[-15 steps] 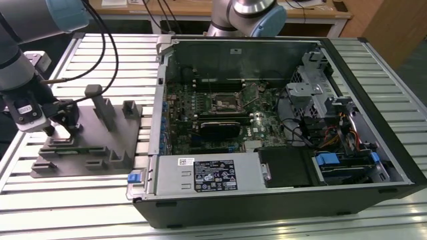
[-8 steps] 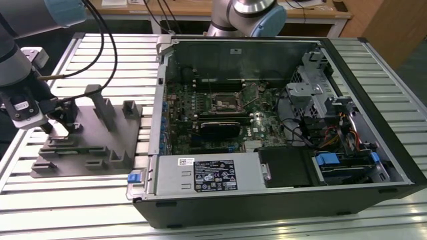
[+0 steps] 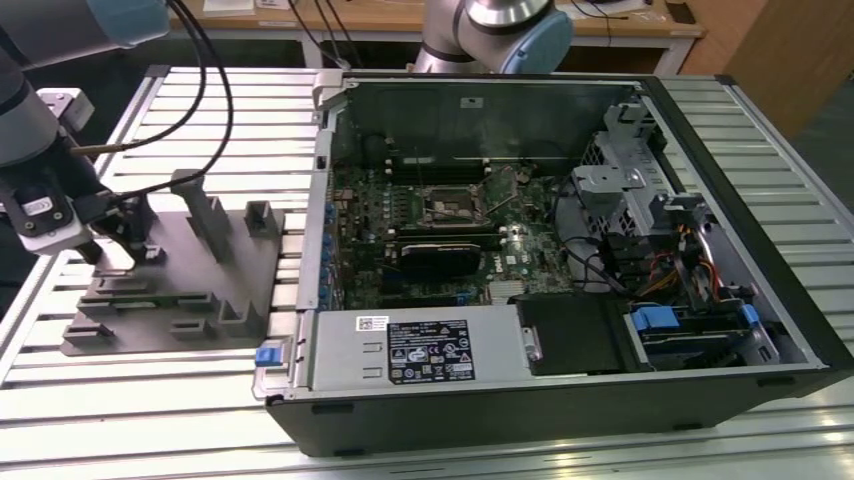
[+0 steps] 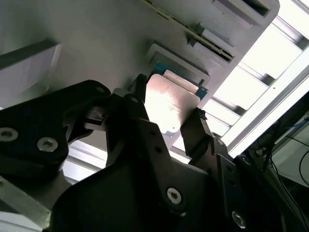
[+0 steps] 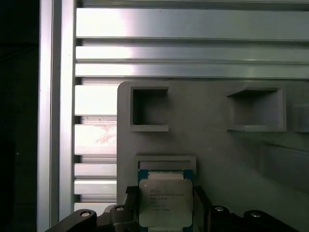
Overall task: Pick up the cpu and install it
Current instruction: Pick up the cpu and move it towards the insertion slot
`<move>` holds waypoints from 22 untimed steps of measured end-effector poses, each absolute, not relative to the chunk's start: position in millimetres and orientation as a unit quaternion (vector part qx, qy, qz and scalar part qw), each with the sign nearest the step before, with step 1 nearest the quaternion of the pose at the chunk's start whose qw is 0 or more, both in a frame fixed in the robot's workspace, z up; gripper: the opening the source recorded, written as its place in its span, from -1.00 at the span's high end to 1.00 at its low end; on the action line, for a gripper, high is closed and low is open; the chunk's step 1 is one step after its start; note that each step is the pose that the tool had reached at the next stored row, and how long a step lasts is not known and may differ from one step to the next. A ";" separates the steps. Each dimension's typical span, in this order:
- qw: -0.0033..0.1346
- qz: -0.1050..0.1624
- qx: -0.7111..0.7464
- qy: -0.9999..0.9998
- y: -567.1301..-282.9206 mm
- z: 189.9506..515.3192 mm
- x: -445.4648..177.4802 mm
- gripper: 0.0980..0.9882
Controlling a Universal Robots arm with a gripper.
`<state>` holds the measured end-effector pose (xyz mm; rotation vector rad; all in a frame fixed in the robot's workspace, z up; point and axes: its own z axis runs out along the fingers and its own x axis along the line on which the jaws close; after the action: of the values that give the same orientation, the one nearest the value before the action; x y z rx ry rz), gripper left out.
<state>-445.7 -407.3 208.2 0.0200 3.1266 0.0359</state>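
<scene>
Slatted aluminium makes up the tabletop (image 3: pixel 147 430), and the biggest thing on it is the open computer case (image 3: pixel 561 425), lying on its side with the motherboard (image 3: pixel 441 230) facing up. Toward the exterior view's left of the case sits the grey tray (image 3: pixel 174 300) with its upright blocks, and my arm (image 3: pixel 27 120) reaches down over the tray's far corner. The pincer (image 3: pixel 118 248) is low over the tray there. In both wrist views it brackets the cpu (image 4: pixel 166 111), one finger against each of two opposite edges of the pale silver face, so I read it as clenched on the chip rather than released. In the first wrist view the cpu (image 5: pixel 165 203) lies between the pincer (image 5: pixel 165 212) tips at its shallow framed pocket (image 5: pixel 166 162) near the tray's edge, with a strip of green board showing at the pocket side. I judge it is seated in or barely above that pocket; I cannot tell which. By my reckoning the job is just past the grasp. The grasp looks made, but the lift, the carry across to the case and the seating in the square socket (image 3: pixel 451 205) at the middle of the motherboard are all undone, and that socket looks unfilled to me.
</scene>
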 end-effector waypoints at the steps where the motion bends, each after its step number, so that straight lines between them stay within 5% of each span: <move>1: 0.007 0.011 0.006 1.000 -407.2 210.7 -445.7 0.00; 22: 0.007 0.012 0.006 1.000 -407.2 230.9 -445.7 0.00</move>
<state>-445.7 -407.2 230.9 0.0201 3.1265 0.0370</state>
